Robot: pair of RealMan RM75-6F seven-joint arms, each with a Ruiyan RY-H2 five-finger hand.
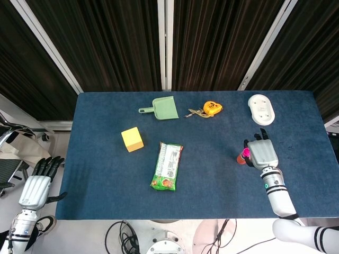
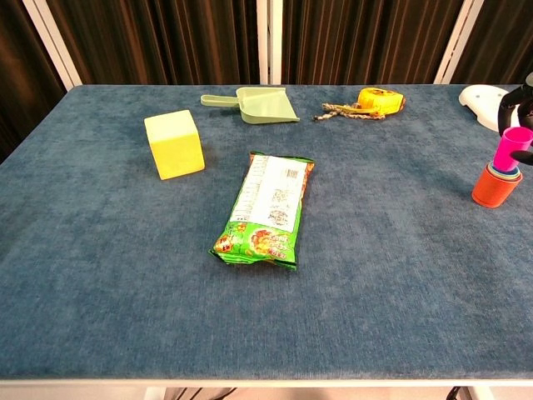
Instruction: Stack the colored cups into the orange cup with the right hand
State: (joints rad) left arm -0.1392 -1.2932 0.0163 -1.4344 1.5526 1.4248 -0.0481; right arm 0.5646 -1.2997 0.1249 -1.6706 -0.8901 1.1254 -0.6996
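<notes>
Grasping a small pink plastic cup (image 2: pixel 514 147), the right hand (image 1: pixel 262 154) holds it over the round orange plastic cup (image 2: pixel 495 187) on the right part of the table.

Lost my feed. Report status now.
Right hand holds pink plastic cup over orange cup, not seated. Left hand open, off table. Path clear.

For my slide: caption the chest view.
Right hand holds pink cup upright over orange cup.
</notes>
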